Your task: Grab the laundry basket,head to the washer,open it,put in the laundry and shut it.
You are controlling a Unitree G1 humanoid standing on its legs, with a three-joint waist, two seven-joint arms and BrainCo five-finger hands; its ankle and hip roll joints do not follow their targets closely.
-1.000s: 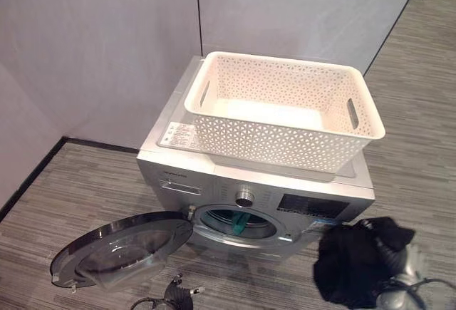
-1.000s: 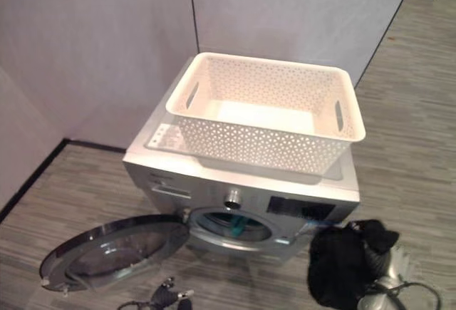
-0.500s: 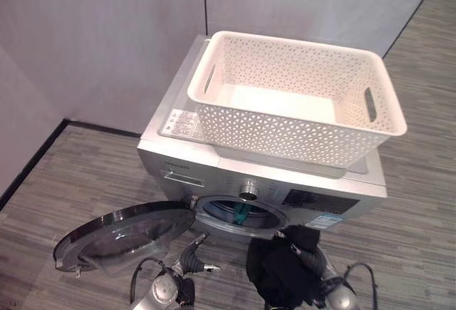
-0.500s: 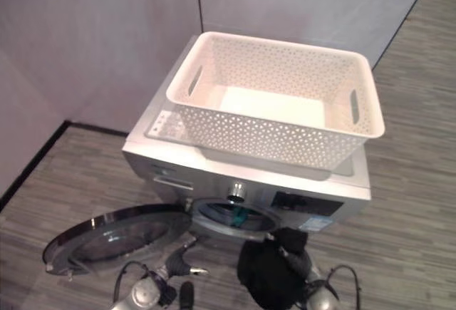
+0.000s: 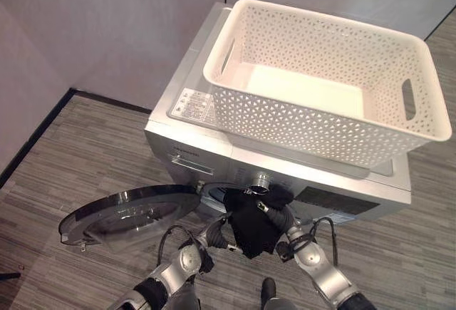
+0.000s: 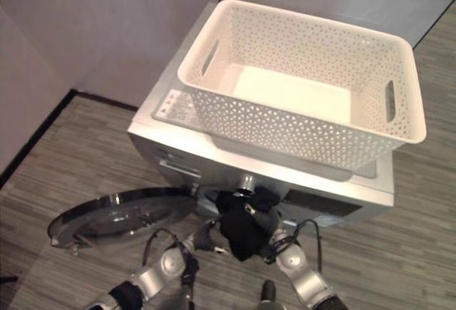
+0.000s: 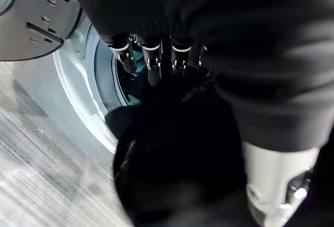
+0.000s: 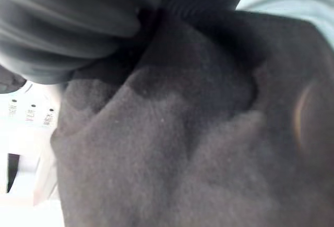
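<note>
A white perforated laundry basket [image 5: 313,135] stands empty on top of the silver washer [image 5: 187,155]. The washer's round door [image 5: 132,214] hangs open to the left. My right hand [image 5: 280,217] is shut on a black garment [image 5: 249,230], which it holds right at the drum opening below the knob. The same garment [image 8: 172,133] hangs close in front of the right wrist view. My left hand [image 5: 212,239] is open beside the garment, and its straight fingers [image 7: 153,60] point into the drum. A teal piece of laundry [image 7: 136,59] lies inside.
Grey partition walls [image 5: 107,32] stand behind and to the left of the washer. Striped grey flooring [image 5: 64,153] surrounds it. The open door juts out low over the floor on the left.
The camera has moved closer to the washer. My right hand has carried the black garment from low on the right up to the drum opening. My left hand has risen beside it.
</note>
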